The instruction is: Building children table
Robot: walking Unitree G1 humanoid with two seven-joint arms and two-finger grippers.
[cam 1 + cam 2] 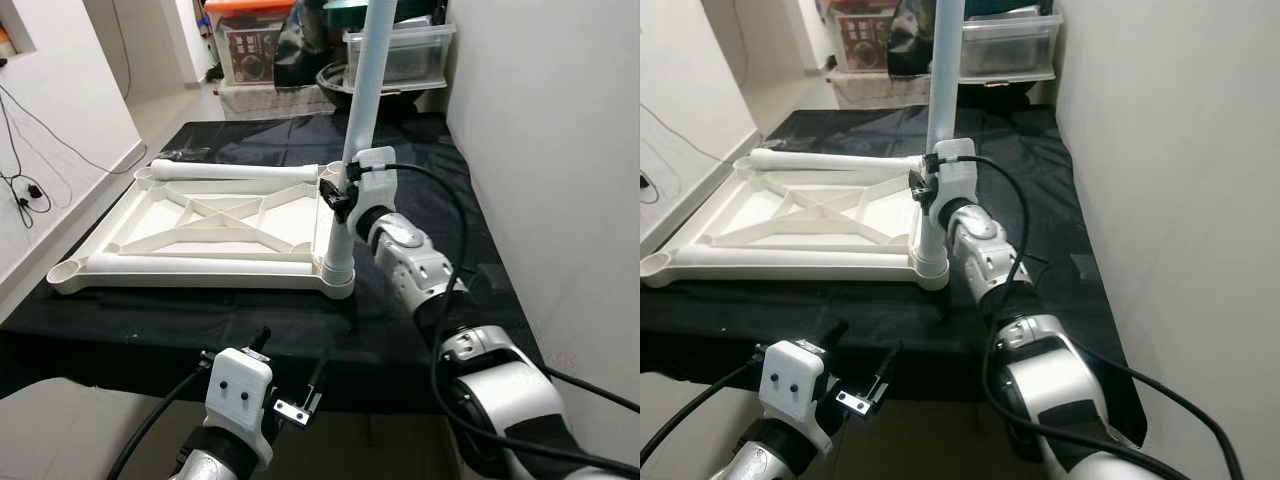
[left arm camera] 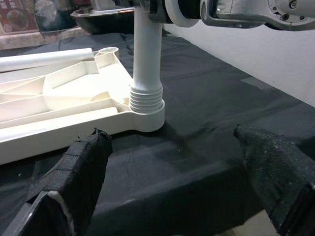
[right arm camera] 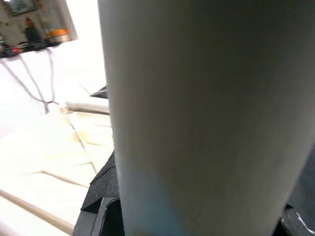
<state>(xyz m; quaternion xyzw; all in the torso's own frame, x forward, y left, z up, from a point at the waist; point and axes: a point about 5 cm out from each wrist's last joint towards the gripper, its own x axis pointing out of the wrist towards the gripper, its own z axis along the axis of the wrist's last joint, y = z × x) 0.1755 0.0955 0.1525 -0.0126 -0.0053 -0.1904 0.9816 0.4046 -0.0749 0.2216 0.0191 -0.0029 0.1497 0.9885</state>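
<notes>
The white plastic tabletop (image 1: 200, 225) lay upside down on the black cloth (image 1: 450, 180) that covered the work surface, its ribbed underside up and its long side running along the cloth's near edge. One table leg (image 1: 362, 110) stood upright in the socket (image 2: 146, 109) at the tabletop's near right corner, its threaded collar seated at the socket's mouth. Two more loose legs lay flat in the tabletop: one along its far edge (image 1: 235, 171), one along its near edge (image 1: 200, 263).

The right gripper (image 1: 343, 196) was closed around the standing leg on the lower part of its shaft, well above the collar; the right wrist view had the pale tube pressed close between the black fingers. The left gripper (image 1: 285, 385) hovered off the cloth's near edge, its fingers (image 2: 81, 169) spread wide and holding nothing.

The leg looked like a hollow, rigid moulded tube: probably light, smooth and somewhat slippery, so a firm pinch low on the shaft seemed the better hold for twisting it home without levering the socket. The tabletop appeared stiff but light enough to skid on the cloth, so bracing its near rim with the free gripper would likely help.
</notes>
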